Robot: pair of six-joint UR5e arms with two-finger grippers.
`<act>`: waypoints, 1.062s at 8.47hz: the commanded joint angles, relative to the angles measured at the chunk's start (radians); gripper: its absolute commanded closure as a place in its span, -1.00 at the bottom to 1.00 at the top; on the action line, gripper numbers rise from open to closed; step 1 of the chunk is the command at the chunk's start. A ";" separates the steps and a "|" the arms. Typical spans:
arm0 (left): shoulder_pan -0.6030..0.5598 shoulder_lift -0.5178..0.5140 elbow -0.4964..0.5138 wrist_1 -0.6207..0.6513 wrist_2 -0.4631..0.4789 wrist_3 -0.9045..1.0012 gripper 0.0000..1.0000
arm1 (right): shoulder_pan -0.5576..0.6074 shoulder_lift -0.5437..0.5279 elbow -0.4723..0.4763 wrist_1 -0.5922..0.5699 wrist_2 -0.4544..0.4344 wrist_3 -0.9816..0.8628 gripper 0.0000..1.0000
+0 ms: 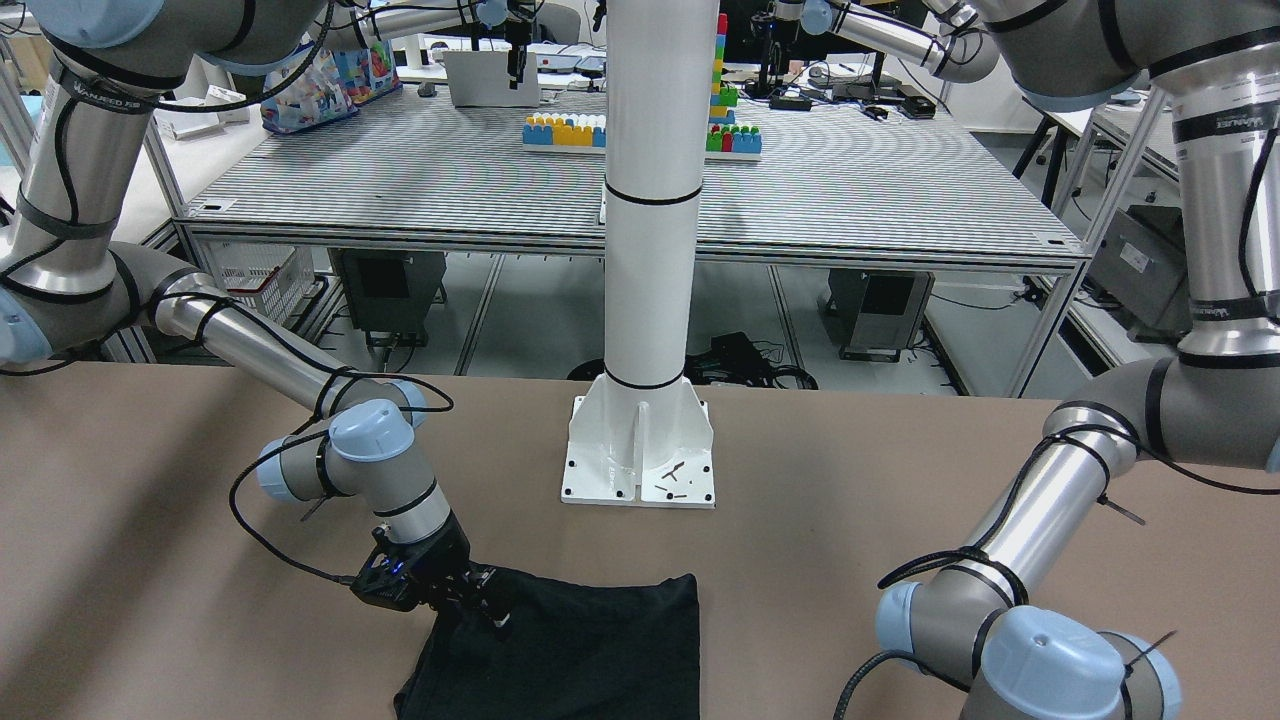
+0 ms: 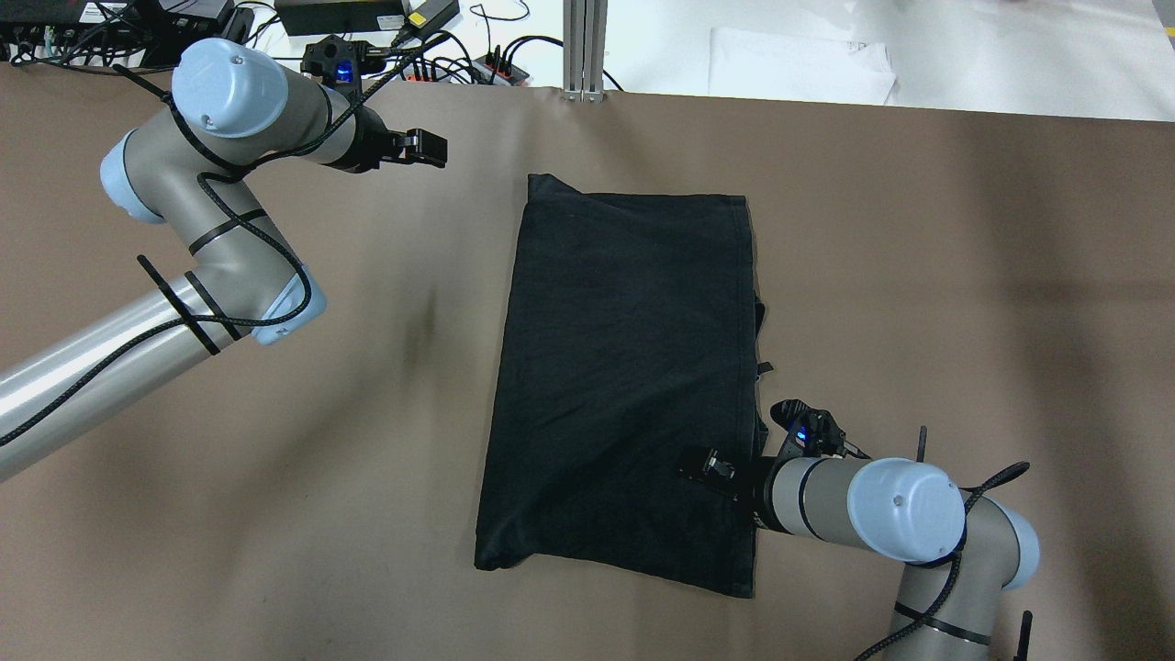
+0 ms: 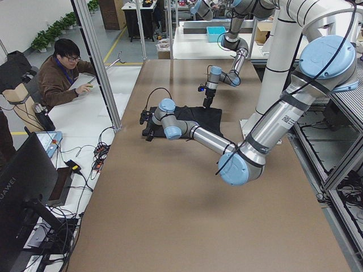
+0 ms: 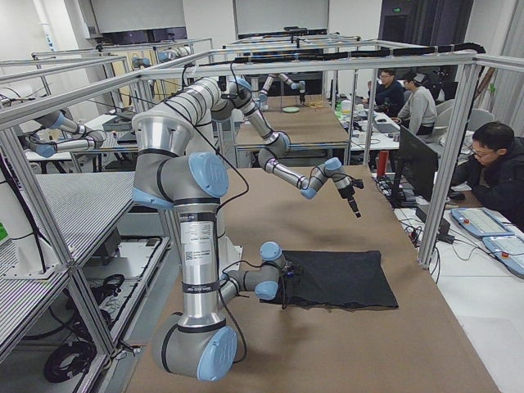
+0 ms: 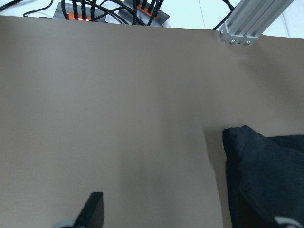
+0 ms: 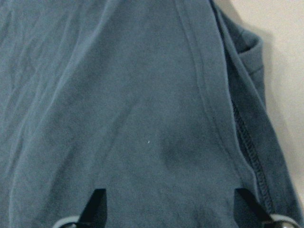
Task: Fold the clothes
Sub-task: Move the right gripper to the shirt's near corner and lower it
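Black garment [image 2: 624, 367] laid folded at centre of worktop [image 2: 275, 459]. Right tool [image 2: 709, 466] spread wide, empty, over its lower-right edge; left tool [image 2: 430, 150] likewise parted, empty, upper left. Risk: only top layer pinched, fold dragged askew.

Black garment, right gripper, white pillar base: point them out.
Black garment [image 2: 624, 367]: overhead view, cloth middle.
Right gripper [image 2: 703, 465]: overhead view, between fingertips.
White pillar base [image 1: 640, 452]: front-facing view, foot bracket.

obstacle: white pillar [image 1: 648, 250] near garment [image 2: 624, 367] | free: bare table [image 2: 918, 275] both sides | far-edge cables [image 5: 111, 14] seemingly off-table
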 commanded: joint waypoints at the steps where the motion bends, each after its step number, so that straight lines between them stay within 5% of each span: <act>1: 0.000 -0.002 0.001 0.001 0.001 0.001 -1.00 | -0.028 -0.018 -0.002 0.001 -0.036 -0.004 -0.89; 4: 0.000 -0.007 0.003 0.001 0.001 0.001 -1.00 | -0.026 -0.035 0.012 0.001 -0.036 -0.001 -0.89; 7: 0.000 -0.007 0.003 0.001 0.001 0.003 -1.00 | -0.024 -0.067 0.142 -0.005 -0.030 0.002 -0.89; 9: 0.000 -0.007 0.003 0.001 0.001 0.001 -1.00 | -0.032 -0.070 0.121 -0.003 -0.040 0.019 -0.89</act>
